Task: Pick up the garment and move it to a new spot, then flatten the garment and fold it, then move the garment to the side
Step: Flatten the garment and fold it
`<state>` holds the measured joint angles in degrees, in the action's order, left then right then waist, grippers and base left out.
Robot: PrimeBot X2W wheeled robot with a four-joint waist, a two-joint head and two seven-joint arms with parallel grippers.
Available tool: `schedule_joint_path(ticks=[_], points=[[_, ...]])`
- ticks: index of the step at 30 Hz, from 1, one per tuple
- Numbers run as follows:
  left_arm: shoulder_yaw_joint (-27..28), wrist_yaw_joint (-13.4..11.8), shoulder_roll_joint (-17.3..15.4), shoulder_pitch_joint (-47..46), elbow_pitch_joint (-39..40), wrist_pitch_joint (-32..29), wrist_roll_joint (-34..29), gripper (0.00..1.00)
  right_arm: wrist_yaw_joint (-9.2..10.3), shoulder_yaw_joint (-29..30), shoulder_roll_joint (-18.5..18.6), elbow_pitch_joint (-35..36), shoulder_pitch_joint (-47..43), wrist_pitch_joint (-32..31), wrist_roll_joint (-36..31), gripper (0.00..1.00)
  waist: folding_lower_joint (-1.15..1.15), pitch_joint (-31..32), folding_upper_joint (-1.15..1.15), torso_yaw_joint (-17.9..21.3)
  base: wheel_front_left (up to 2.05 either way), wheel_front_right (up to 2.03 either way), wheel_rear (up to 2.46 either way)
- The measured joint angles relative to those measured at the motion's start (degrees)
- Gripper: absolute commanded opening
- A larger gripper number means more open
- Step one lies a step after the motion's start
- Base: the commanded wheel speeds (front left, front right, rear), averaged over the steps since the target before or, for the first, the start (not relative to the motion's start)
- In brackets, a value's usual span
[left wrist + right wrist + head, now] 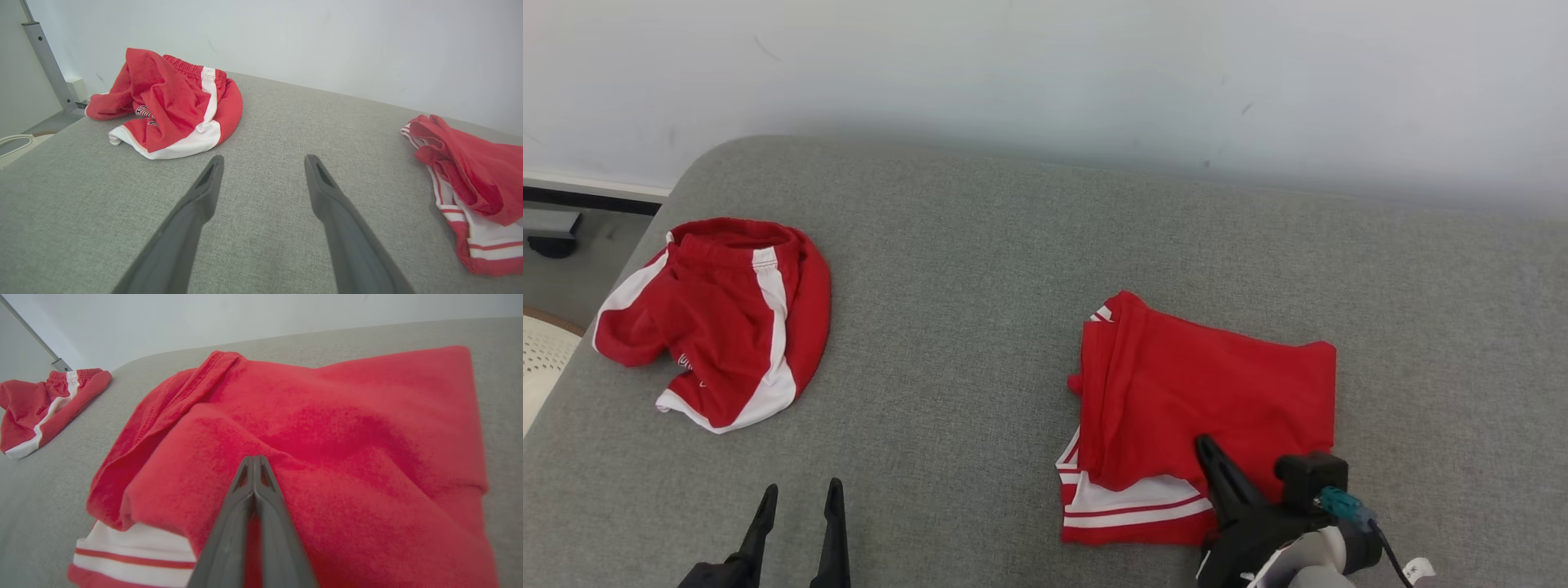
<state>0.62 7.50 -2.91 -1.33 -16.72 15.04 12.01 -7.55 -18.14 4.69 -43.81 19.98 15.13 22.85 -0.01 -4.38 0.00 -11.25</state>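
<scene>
Nearest, the left gripper (pixel 802 488) hangs with its fingers spread wide over the bare grey cushion (pixel 980 269). The right gripper (pixel 1207 445) is closed empty over the near part of the folded red garment (pixel 1209 384), a sliver of red cloth showing between its fingers. That garment lies flat and folded, white-striped hem toward the robot, so picking up, flattening and folding look done and only the move to the side seems left. Farther off at the left, crumpled red shorts (pixel 719 318) lie well apart, untouched.
</scene>
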Motion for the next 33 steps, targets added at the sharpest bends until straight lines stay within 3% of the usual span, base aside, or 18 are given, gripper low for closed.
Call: schedule_joint_path(ticks=[11, 16, 23, 33], points=[[-0.44, 0.01, 0.01, -0.29, -0.1, 0.0, 0.21, 1.0, 0.0, -10.91, -1.76, -0.47, -0.53, -0.01, 3.13, 0.0, 0.0, -0.7, 0.0, -0.63, 0.0, 0.0, 0.0], [-0.22, 0.0, 0.0, -0.33, -0.19, 0.0, 0.24, 1.0, 0.0, -12.37, -1.81, 1.72, -0.12, 0.0, 4.83, 0.0, 0.0, -0.56, 0.0, -0.03, 0.0, 0.0, 0.0], [0.54, 0.01, 0.01, 0.04, 0.37, 0.0, 0.23, 1.0, 0.0, -6.78, -0.56, 9.53, -1.8, 0.0, 2.07, 0.0, 0.0, 0.28, 0.0, 2.01, 0.0, 0.0, 0.0], [2.93, 0.01, 0.01, 1.35, 2.07, 0.0, -0.38, 1.0, 0.0, 8.56, 1.59, 21.61, -8.83, -0.01, -2.36, 0.02, 0.0, 1.86, 0.0, 6.39, 0.0, 0.0, 0.0]])
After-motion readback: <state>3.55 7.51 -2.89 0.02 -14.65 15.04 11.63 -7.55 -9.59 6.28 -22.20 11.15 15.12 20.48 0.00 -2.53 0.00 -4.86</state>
